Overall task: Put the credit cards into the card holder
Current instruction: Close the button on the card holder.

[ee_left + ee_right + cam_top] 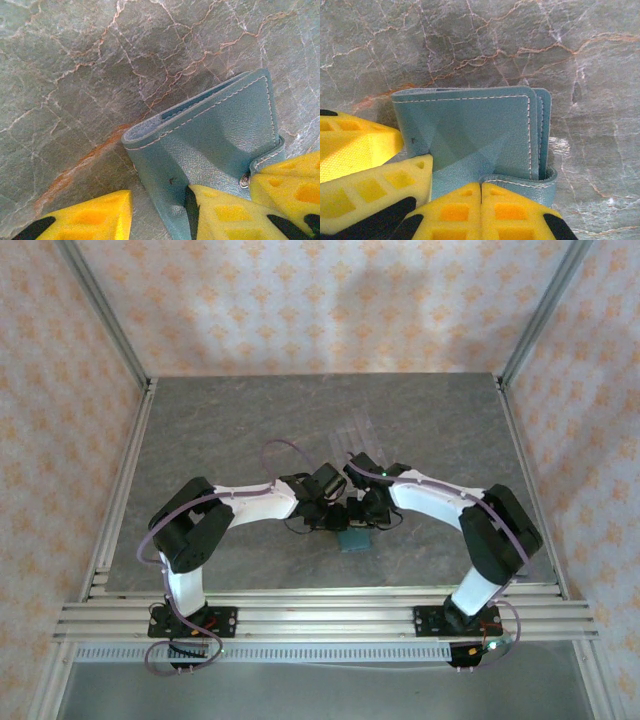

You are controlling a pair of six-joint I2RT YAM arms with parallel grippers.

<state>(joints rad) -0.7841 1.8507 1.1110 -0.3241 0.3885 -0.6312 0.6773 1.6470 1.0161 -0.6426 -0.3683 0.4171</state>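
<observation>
As seen from the top external camera, both arms reach in to the middle of the table (200, 440), and the left gripper (335, 520) and right gripper (368, 518) crowd over the card holder (353, 539), which lies on the slab just in front of them. A clear slotted rack (360, 435) stands beyond them, too faint to read for cards. No loose credit cards are visible on the stone.

Left wrist: the card holder (210, 145) is folded over. A dark blue sliver (172, 112) sits in its mouth, possibly a card's edge, but I cannot be sure. The left gripper's fingers (90, 217) stand parted with the holder's near corner between them. One pad lies against the leather. The other is apart from it, with bare stone showing in the gap, so it reads as open and bracing, not clamped. The right arm's yellow pads (290, 175) press at the snap tab (262, 160).

Right wrist: the fingertips here meet with no gap, so the jaws are closed, just under the closure strap (520, 181) that wraps round the holder's edge. I cannot tell whether the strap is pinched or only pushed. The left arm's pads (355, 145) flank the holder's other end.

Judgement: the loading looks done, with the cards apparently inside. What seems left is seating the snap, then letting go and backing both arms off.
</observation>
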